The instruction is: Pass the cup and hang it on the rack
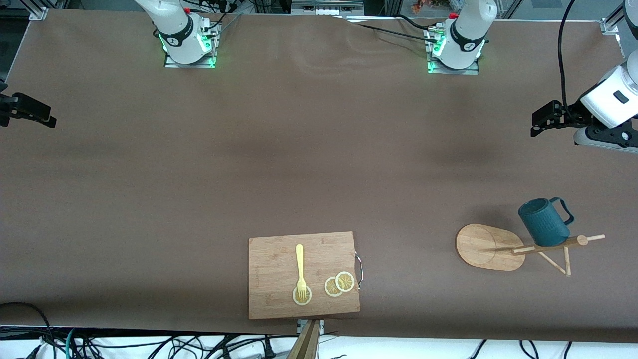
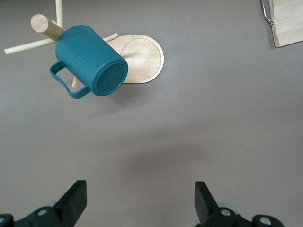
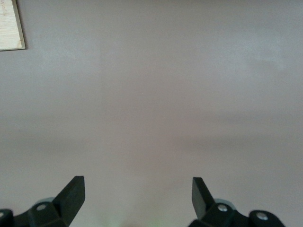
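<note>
1. Teal-blue and faintly ribbed, the cup hangs on the rack, a light bamboo stand at the left arm's end of the table. Its handle loops over a thin peg, so to my eye the hanging looks done.

2. From the front camera the cup's mouth tilts down, its loop handle toward the left arm's end. In the left wrist view its closed bottom faces the camera. Its long axis, mouth to bottom, therefore leans clearly off upright.

3. Hovering empty over bare table, the left gripper has its two black fingers spread wide. The cup lies ahead of those fingertips, well apart from them and lower, with only bare cloth between.

4. At the right arm's edge of the table, the right gripper waits over bare cloth, likewise spread wide and holding nothing. Only a corner of the wooden cutting board shows ahead of it.

5. Of the two hands the left is plainly the nearer to the cup; the right is almost a table's length off.

6. Any coming move on the cup would turn on that tilt: its bottom end, not its side, faces the left hand.
</note>
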Robot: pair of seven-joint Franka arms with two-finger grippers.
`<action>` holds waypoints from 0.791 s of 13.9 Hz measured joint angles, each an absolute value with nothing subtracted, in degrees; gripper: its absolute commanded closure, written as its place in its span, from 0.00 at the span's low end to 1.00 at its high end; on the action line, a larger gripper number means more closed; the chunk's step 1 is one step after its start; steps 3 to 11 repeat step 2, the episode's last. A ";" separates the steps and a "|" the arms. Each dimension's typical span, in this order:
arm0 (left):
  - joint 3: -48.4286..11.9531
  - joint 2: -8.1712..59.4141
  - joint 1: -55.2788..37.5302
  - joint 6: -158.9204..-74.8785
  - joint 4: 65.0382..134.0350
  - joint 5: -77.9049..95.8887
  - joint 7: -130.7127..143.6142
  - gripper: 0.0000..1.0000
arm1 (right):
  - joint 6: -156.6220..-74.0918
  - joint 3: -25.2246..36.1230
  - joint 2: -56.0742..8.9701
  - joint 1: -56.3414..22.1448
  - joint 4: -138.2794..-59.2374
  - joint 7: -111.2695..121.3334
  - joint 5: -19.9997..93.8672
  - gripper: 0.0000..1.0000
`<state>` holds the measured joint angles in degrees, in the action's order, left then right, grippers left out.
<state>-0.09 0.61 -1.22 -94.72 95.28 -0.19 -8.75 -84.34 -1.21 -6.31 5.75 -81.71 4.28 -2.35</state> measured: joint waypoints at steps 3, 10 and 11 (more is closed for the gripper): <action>-0.09 0.50 -1.51 -94.72 95.28 -0.21 -8.75 0.00 | -84.35 -1.21 -6.31 5.75 -81.69 4.28 -2.35 0.00; -0.09 0.50 -1.51 -94.72 95.28 -0.21 -8.75 0.00 | -84.35 -1.21 -6.31 5.75 -81.69 4.28 -2.35 0.00; -0.09 0.50 -1.51 -94.72 95.28 -0.21 -8.75 0.00 | -84.35 -1.21 -6.31 5.75 -81.69 4.28 -2.35 0.00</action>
